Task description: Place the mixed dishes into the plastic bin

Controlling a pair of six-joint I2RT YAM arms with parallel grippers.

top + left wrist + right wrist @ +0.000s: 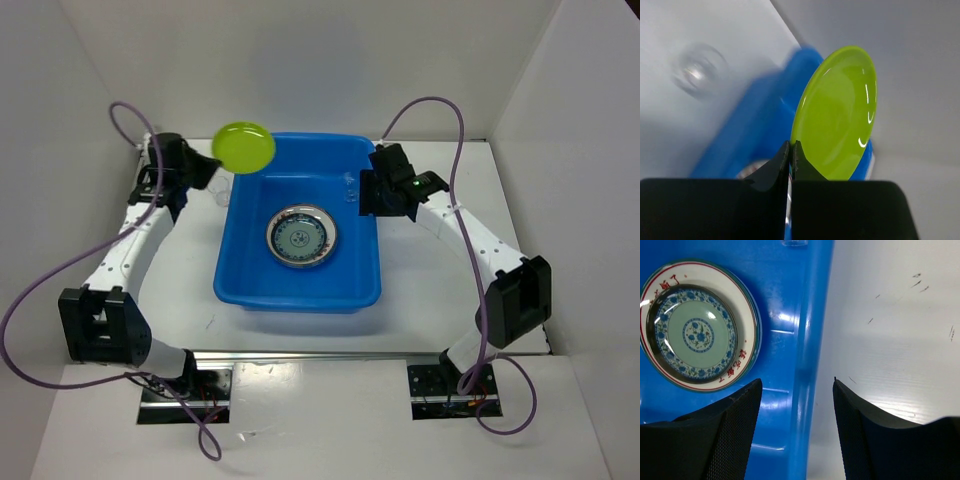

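The left gripper (205,168) hangs over the far left corner of the bin (250,288), its jaws clenched on the rim of the green plate (244,146), which stands tilted on edge above that corner, clear of the bin's floor. At the middle of the bin, a white plate (742,335) with a lettered rim lies flat, with a teal dish (690,332) nested on it. The right gripper (797,390) hovers over the bin's right rim, jaws spread and holding nothing. A clear cup (699,70) stands on the table (560,200) just left of the bin, not yet collected. The green plate looks stiff, light and glossy, probably hard plastic. It is unlikely to bend, but slick enough to swivel or slip in so narrow a pinch. The rim is the only place two thin fingers can take it, and a low, gentle release into the bin would likely spare the dishes already there a knock.
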